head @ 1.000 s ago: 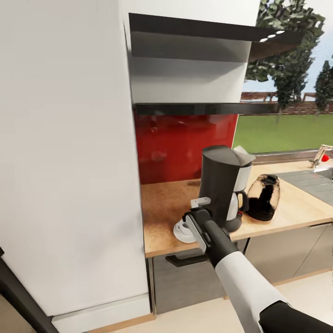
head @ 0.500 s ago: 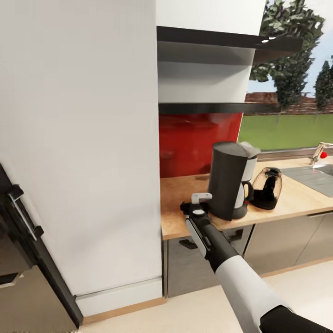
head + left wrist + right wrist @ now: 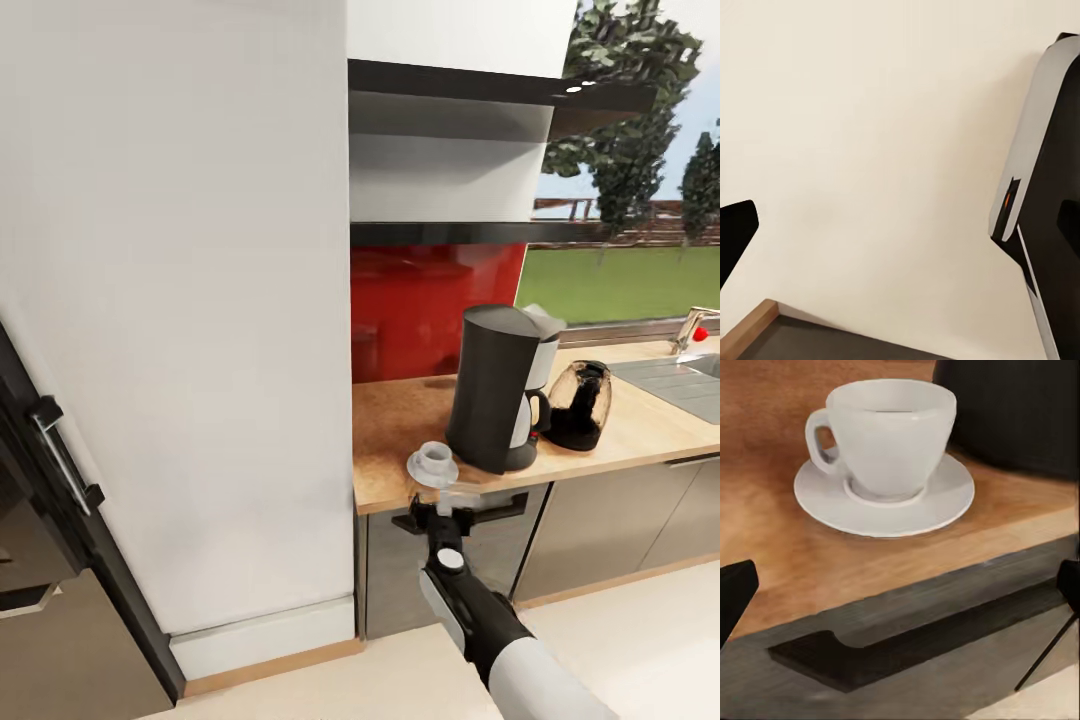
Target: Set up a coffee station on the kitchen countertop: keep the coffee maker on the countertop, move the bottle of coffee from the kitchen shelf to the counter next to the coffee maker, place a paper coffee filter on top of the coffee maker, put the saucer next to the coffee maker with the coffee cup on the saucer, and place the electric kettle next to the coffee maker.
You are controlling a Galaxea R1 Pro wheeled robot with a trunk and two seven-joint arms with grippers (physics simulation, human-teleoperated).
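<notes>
Near the kitchen countertop (image 3: 400,440) edge, the coffee cup (image 3: 891,435) on its saucer (image 3: 883,502) could be knocked off if the right gripper (image 3: 447,500), fingers spread and empty, swings forward.

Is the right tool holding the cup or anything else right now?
No. The right tool is open and empty, off the counter edge; the coffee cup sits free on the saucer.
</notes>
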